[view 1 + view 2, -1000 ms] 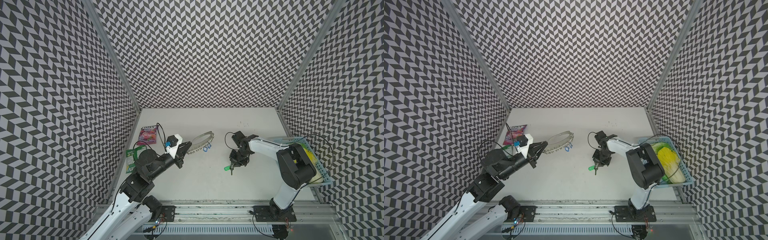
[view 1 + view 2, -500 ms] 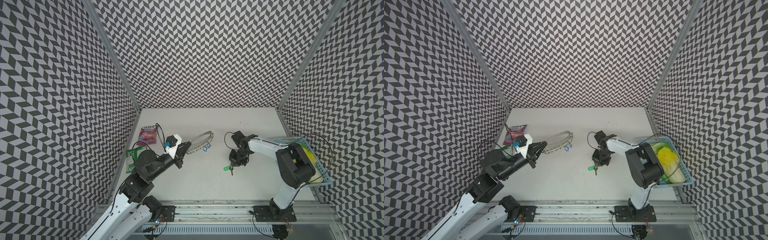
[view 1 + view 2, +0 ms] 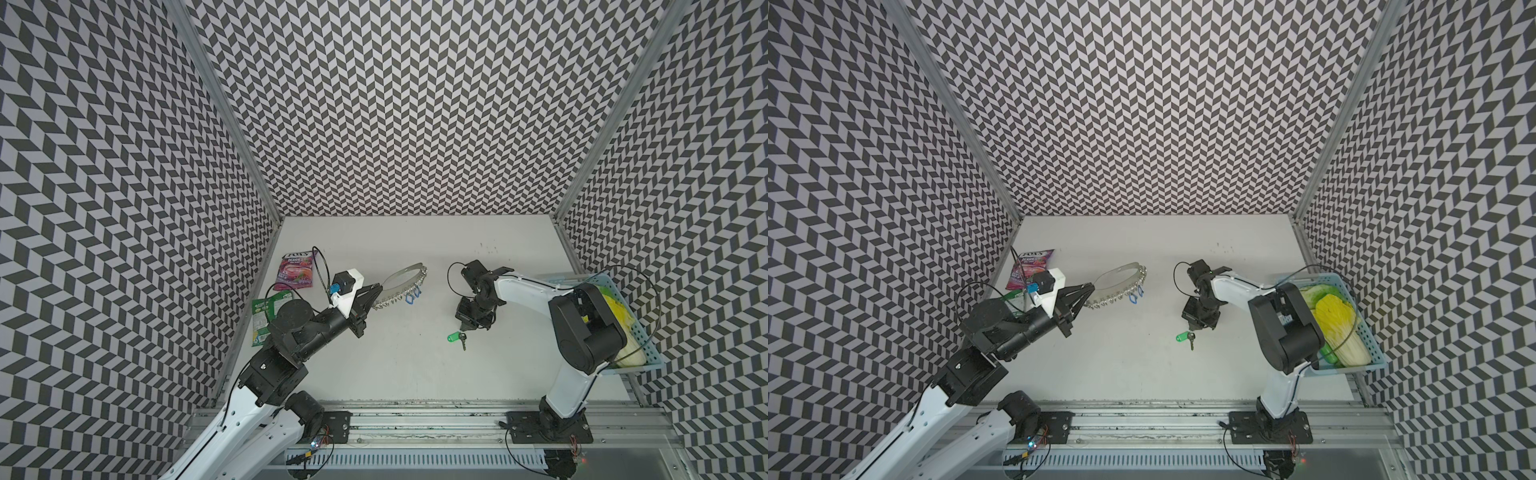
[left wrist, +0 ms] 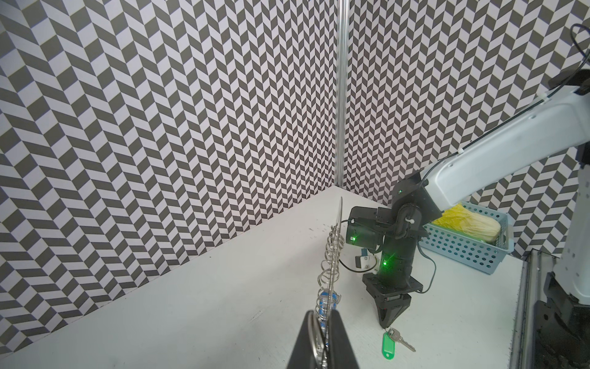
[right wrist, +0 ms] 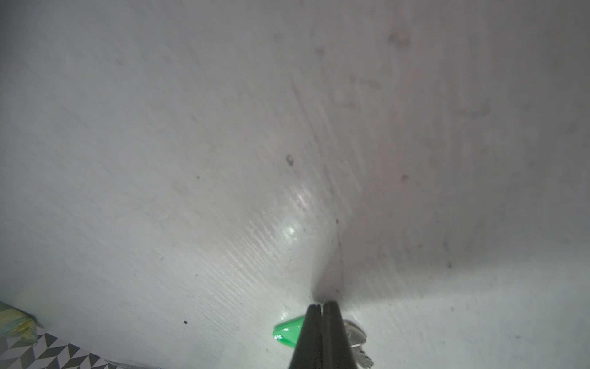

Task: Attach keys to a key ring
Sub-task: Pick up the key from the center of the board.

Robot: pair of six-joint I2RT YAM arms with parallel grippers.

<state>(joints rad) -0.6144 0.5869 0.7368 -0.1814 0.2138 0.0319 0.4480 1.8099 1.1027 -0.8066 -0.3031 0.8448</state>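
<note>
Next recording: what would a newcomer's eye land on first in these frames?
The left gripper holds the gray crescent key ring out by one end at centre-left, two blue tags dangling from its wire loops. At mid-table the right gripper, shut, touches down where the green-tagged key lies. A blue basket with a cabbage sits at the right edge.

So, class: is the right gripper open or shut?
Shut: the right gripper has fingers meeting between green tag and key; any grip, cannot tell.

You've one green-tagged silver key [image 3: 454, 337], one gray ring-fringed crescent plate [image 3: 401, 281], two blue tags [image 3: 409, 299], two foil snack packets [image 3: 296, 270] at frame left, one blue perforated basket [image 3: 1350, 370].
</note>
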